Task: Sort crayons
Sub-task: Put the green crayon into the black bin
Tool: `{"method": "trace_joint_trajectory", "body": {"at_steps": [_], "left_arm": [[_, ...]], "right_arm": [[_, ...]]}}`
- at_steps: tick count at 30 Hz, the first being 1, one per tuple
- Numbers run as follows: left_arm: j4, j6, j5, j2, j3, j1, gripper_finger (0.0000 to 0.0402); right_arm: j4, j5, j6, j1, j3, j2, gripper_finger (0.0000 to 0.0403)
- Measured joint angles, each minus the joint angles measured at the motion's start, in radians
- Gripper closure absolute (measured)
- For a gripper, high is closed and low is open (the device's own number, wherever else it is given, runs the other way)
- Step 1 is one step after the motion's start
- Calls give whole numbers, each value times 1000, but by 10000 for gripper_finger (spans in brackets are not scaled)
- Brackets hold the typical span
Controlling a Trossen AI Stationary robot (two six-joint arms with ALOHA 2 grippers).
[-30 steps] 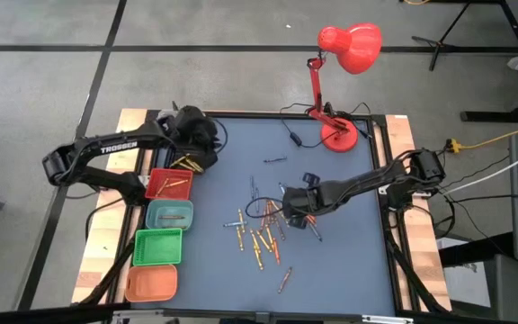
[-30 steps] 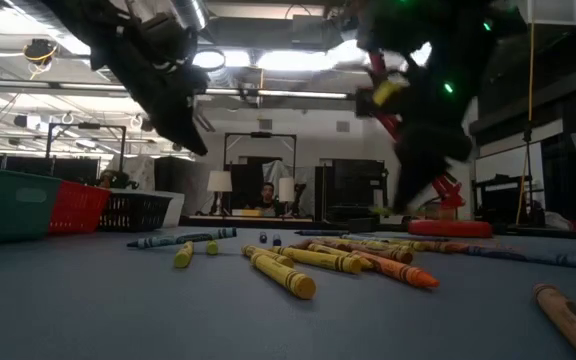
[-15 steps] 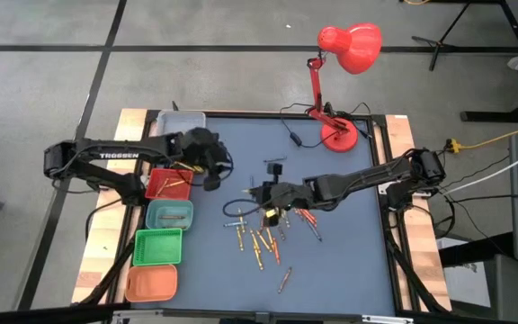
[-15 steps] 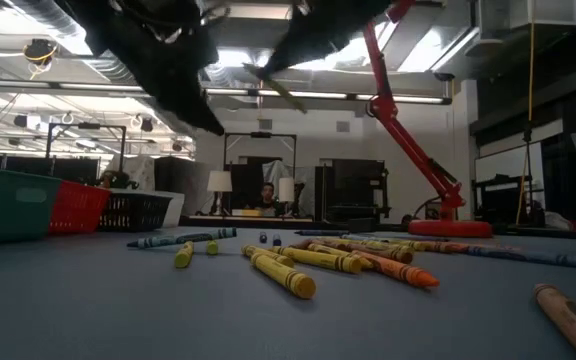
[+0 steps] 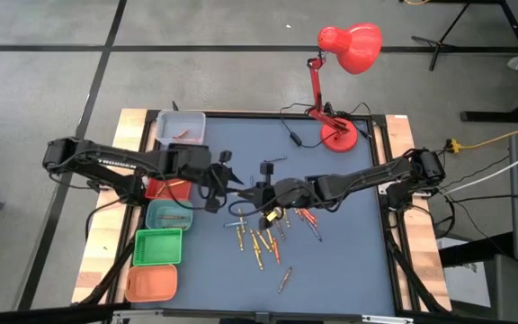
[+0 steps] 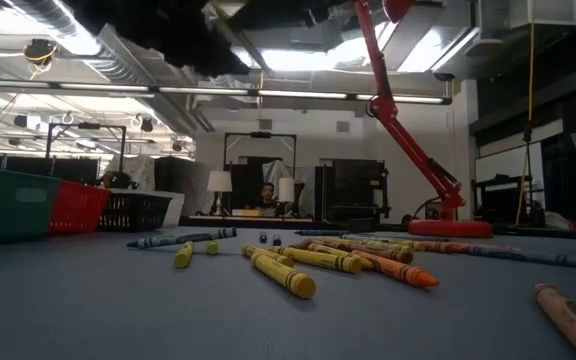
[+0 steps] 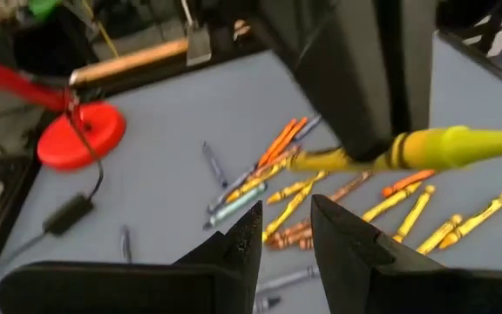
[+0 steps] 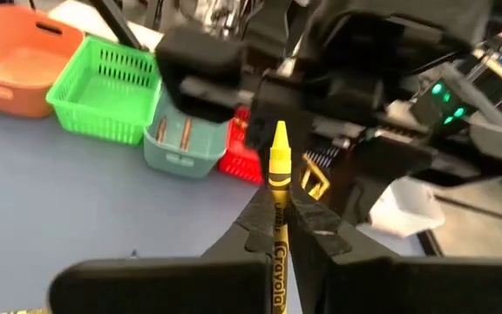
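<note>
Handover looks to be the step in hand: the right gripper (image 8: 279, 218) pinches a yellow crayon (image 8: 279, 179) above the middle of the table, tip aimed at the left gripper (image 5: 226, 171), whose fingers stand spread just beside it. Doing it well probably means the left fingers (image 7: 349, 249) closing squarely across the free end of the crayon before the right lets go. Remaining crayons (image 5: 263, 238) lie scattered on the blue table (image 5: 349, 261) below, near the red bin (image 5: 158, 189), teal bin (image 5: 169, 216), green bin (image 5: 158, 247) and orange bin (image 5: 150, 283).

We see a blue table (image 5: 349, 252) bearing scattered crayons (image 5: 261, 243) below the grippers, six bins (image 5: 157, 247), and a red lamp (image 5: 338, 135).
</note>
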Motion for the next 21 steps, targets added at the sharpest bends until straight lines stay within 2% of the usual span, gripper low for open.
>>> {"method": "trace_joint_trajectory", "body": {"at_steps": [8, 16, 21], "left_arm": [[94, 9, -4, 0, 0, -38, 317], [143, 9, -4, 0, 0, -48, 317], [140, 9, -31, 0, 0, -48, 338]], "right_arm": [[112, 0, -29, 0, 0, 0, 387], [118, 0, -29, 0, 0, 0, 387], [116, 1, -29, 0, 0, 0, 387]]}}
